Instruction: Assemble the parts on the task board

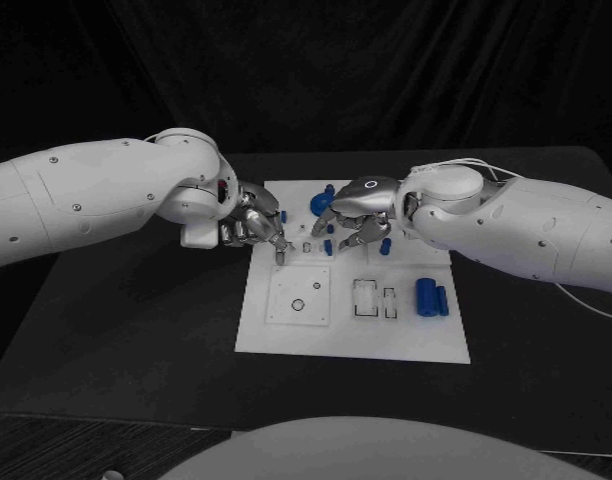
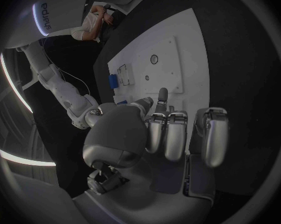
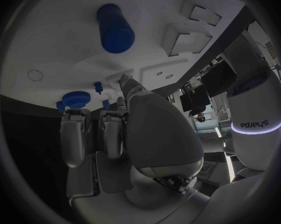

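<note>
The white task board (image 1: 292,335) lies in the middle of the table. My left hand (image 1: 256,228) hovers over its far left edge, fingers curled, one fingertip (image 2: 162,94) stretched down to the board (image 2: 184,50); I see nothing in it. My right hand (image 1: 358,213) hangs over the far middle, fingers (image 3: 109,134) curled in on nothing. A blue gear (image 3: 75,98) and small blue pegs (image 3: 98,87) stand just beyond those fingers. The gear (image 1: 321,205) peeks out beside the right hand. Two blue cylinders (image 1: 430,297) lie at the board's right; one cylinder (image 3: 115,30) is near the slots.
Rectangular recesses (image 1: 367,298) and a square plate with a round hole (image 1: 298,297) sit in the board's front half, the plate at the left. Black table (image 1: 119,340) surrounds the board with free room at the left and front. My right arm (image 2: 66,94) reaches in opposite the left hand.
</note>
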`<control>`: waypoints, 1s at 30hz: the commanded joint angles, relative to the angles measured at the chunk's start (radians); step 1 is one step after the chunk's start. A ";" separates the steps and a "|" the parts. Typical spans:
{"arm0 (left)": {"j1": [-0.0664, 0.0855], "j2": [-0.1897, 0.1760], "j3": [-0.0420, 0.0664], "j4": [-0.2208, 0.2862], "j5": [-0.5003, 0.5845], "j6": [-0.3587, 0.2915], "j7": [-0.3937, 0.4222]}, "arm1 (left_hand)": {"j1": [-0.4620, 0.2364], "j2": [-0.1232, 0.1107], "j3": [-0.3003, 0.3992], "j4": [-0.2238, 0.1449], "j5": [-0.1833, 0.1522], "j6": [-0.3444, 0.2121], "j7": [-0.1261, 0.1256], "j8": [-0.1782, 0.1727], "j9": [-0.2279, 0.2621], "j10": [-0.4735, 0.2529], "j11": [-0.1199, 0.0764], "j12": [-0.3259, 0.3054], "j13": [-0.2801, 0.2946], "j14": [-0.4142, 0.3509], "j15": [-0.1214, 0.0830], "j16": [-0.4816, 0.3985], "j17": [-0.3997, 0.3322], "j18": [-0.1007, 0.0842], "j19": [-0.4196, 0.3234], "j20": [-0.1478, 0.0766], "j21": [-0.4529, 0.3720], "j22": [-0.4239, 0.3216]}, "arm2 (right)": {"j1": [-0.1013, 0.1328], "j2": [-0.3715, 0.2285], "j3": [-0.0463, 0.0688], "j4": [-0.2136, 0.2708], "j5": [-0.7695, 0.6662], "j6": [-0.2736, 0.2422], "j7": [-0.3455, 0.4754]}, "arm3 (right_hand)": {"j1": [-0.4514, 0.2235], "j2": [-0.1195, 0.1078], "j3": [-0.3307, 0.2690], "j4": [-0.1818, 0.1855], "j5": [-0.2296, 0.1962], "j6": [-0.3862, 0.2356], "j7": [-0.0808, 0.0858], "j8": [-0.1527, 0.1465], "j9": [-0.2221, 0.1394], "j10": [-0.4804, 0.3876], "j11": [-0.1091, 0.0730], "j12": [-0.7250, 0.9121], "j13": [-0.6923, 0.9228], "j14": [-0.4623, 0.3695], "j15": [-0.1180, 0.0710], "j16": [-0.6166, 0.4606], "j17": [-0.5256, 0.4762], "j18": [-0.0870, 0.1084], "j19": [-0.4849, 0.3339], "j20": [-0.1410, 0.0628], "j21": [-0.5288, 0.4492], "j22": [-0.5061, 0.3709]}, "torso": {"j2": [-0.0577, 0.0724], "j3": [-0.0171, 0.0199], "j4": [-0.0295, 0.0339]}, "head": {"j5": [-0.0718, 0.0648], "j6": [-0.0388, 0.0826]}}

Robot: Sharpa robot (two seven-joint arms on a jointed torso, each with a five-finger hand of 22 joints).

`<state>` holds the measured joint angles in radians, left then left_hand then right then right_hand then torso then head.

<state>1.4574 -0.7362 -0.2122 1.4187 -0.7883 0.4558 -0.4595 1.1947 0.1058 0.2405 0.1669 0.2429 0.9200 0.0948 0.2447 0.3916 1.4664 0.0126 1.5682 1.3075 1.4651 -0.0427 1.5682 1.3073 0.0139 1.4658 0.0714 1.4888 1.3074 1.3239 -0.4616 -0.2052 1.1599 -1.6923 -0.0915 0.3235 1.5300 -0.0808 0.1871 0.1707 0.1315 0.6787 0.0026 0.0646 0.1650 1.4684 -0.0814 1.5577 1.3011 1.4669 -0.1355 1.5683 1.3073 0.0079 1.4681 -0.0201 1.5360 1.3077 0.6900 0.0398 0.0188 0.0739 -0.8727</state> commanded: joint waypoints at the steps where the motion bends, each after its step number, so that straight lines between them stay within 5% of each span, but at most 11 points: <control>1: -0.002 -0.002 0.001 0.004 0.007 -0.004 0.012 | 0.011 0.001 0.001 -0.006 0.005 0.003 0.003 -0.003 -0.001 0.104 0.007 0.003 0.263 0.106 0.008 0.003 0.263 0.014 0.029 0.006 -0.002 0.194 | 0.010 -0.022 0.001 0.043 0.000 -0.051 -0.088 | -0.003 -0.028 -0.002 -0.002 0.030 -0.052 0.014 -0.004 -0.013 0.095 0.016 0.008 0.257 0.104 0.014 0.003 0.264 0.004 0.074 0.011 -0.005 0.248 | 0.000 -0.0001 -0.0002 | 0.004 0.000; 3: -0.002 -0.004 0.001 0.004 0.007 -0.007 0.012 | 0.011 0.001 0.001 -0.006 0.005 0.003 0.003 -0.003 -0.001 0.104 0.007 0.003 0.263 0.106 0.008 0.003 0.263 0.014 0.029 0.006 -0.002 0.194 | 0.017 -0.044 0.001 0.081 0.000 -0.059 -0.106 | -0.008 -0.064 -0.007 0.029 0.023 -0.143 0.032 -0.009 -0.035 0.093 0.030 0.006 0.253 0.104 0.028 0.003 0.264 0.006 0.068 0.023 -0.013 0.245 | 0.000 0.0001 -0.0007 | 0.005 0.000; 5: -0.002 -0.006 0.001 0.004 0.007 -0.009 0.013 | 0.011 0.001 0.001 -0.006 0.005 0.003 0.003 -0.003 -0.001 0.104 0.007 0.003 0.263 0.106 0.008 0.003 0.263 0.014 0.029 0.006 -0.002 0.194 | 0.024 -0.064 0.001 0.115 0.000 -0.077 -0.118 | 0.022 -0.117 -0.027 0.122 -0.001 -0.238 0.040 -0.010 -0.057 0.090 0.039 0.004 0.248 0.104 0.039 0.002 0.263 0.008 0.062 0.037 -0.022 0.241 | 0.001 0.0004 0.0003 | 0.003 0.000; 8: -0.002 -0.006 0.001 0.004 0.007 -0.011 0.013 | 0.011 0.001 0.001 -0.006 0.005 0.003 0.003 -0.003 -0.001 0.104 0.007 0.003 0.263 0.106 0.008 0.003 0.263 0.014 0.029 0.006 -0.002 0.194 | 0.029 -0.084 0.001 0.149 0.000 -0.114 -0.135 | 0.009 -0.116 -0.035 0.125 -0.016 -0.238 0.041 -0.007 -0.057 0.091 0.040 0.005 0.250 0.104 0.041 0.002 0.263 0.009 0.062 0.039 -0.024 0.241 | 0.001 0.0002 0.0000 | 0.003 0.000; 10: -0.002 -0.006 0.001 0.005 0.007 -0.012 0.014 | 0.011 0.000 0.001 -0.008 0.006 0.002 0.004 -0.005 -0.002 0.104 0.008 0.003 0.263 0.106 0.008 0.003 0.263 0.014 0.027 0.006 -0.004 0.193 | 0.032 -0.099 0.001 0.175 0.000 -0.151 -0.178 | -0.023 -0.080 -0.024 0.122 -0.027 -0.101 0.050 0.038 -0.023 0.094 0.046 0.007 0.255 0.103 0.046 0.002 0.262 0.009 0.061 0.043 -0.025 0.241 | 0.000 0.0003 -0.0007 | 0.004 0.000; 11: -0.002 -0.006 0.001 0.006 0.007 -0.012 0.014 | 0.011 0.000 0.001 -0.008 0.006 0.002 0.004 -0.005 -0.002 0.104 0.008 0.003 0.263 0.106 0.008 0.003 0.263 0.014 0.027 0.006 -0.004 0.193 | 0.032 -0.104 0.001 0.186 0.000 -0.162 -0.202 | -0.075 -0.039 -0.024 0.094 -0.026 0.003 0.058 0.116 0.011 0.100 0.055 0.012 0.266 0.104 0.052 0.002 0.263 0.009 0.063 0.050 -0.024 0.241 | 0.000 0.0001 -0.0007 | 0.005 0.000; 14: -0.002 -0.006 0.001 0.006 0.007 -0.012 0.014 | 0.011 0.000 0.001 -0.008 0.006 0.002 0.004 -0.005 -0.002 0.104 0.008 0.003 0.263 0.106 0.008 0.003 0.263 0.014 0.027 0.006 -0.004 0.193 | 0.034 -0.116 0.001 0.213 0.000 -0.163 -0.279 | -0.240 0.015 -0.064 0.122 -0.013 0.107 0.089 0.224 0.067 0.102 0.085 0.013 0.270 0.104 0.072 0.003 0.264 0.007 0.066 0.068 -0.020 0.242 | 0.000 0.0001 -0.0002 | 0.004 0.000; 16: -0.002 -0.006 0.001 0.006 0.007 -0.012 0.015 | 0.011 0.000 0.001 -0.008 0.006 0.002 0.004 -0.005 -0.002 0.104 0.008 0.003 0.263 0.106 0.008 0.003 0.263 0.014 0.027 0.006 -0.004 0.193 | 0.034 -0.123 0.001 0.238 0.000 -0.146 -0.358 | -0.336 0.055 -0.084 0.116 -0.037 0.174 0.086 0.276 0.097 0.102 0.078 0.013 0.270 0.104 0.074 0.003 0.264 0.007 0.069 0.070 -0.017 0.243 | 0.000 0.0002 0.0003 | 0.003 0.000; 19: -0.002 -0.005 0.001 0.005 0.007 -0.012 0.015 | 0.011 0.000 0.001 -0.008 0.006 0.002 0.004 -0.005 -0.002 0.104 0.008 0.003 0.263 0.106 0.008 0.003 0.263 0.014 0.027 0.006 -0.004 0.193 | 0.035 -0.125 0.001 0.263 0.000 -0.124 -0.437 | -0.411 0.083 -0.104 0.117 -0.041 0.224 0.082 0.308 0.123 0.102 0.085 0.013 0.270 0.104 0.079 0.003 0.264 0.006 0.073 0.075 -0.012 0.245 | 0.000 0.0006 -0.0004 | 0.002 0.000; 26: -0.002 0.000 0.001 0.003 0.007 -0.012 0.018 | 0.011 0.000 0.001 -0.008 0.006 0.002 0.004 -0.005 -0.002 0.104 0.008 0.003 0.263 0.106 0.008 0.003 0.263 0.014 0.027 0.006 -0.004 0.193 | 0.033 -0.098 0.001 0.293 -0.039 -0.117 -0.579 | -0.404 0.070 -0.115 0.085 0.072 0.347 0.043 0.346 0.191 0.102 0.055 0.013 0.270 0.104 0.054 0.003 0.264 0.004 0.078 0.053 -0.005 0.247 | 0.001 0.0003 0.0006 | -0.007 0.000; 30: -0.002 0.001 0.001 0.003 0.007 -0.011 0.019 | 0.011 0.000 0.002 -0.008 0.007 0.002 0.004 -0.006 -0.003 0.104 0.008 0.003 0.263 0.106 0.009 0.003 0.263 0.014 0.028 0.006 -0.003 0.193 | 0.026 -0.082 0.001 0.292 -0.111 -0.118 -0.642 | -0.445 0.057 -0.135 0.101 0.061 0.373 0.033 0.349 0.220 0.102 0.046 0.013 0.270 0.104 0.045 0.003 0.264 0.005 0.077 0.045 -0.008 0.246 | 0.000 -0.0003 0.0007 | -0.006 0.000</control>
<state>1.4572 -0.7374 -0.2122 1.4207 -0.7883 0.4489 -0.4582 1.1947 0.1058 0.2434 0.1640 0.2467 0.9200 0.0947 0.2447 0.3903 1.4663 0.0126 1.5682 1.3076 1.4651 -0.0427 1.5682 1.3073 0.0139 1.4658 0.0714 1.4888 1.3074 1.3549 -0.5461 -0.2053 1.4508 -1.7237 -0.2031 -0.1902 1.0953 -0.0249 0.0578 0.2706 0.1991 1.0462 0.0368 0.4073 0.3803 1.4669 -0.0306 1.5684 1.3079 1.4685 -0.0838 1.5683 1.3073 0.0079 1.4659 0.0311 1.5286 1.3074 0.6903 0.0400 0.0189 0.0682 -0.8727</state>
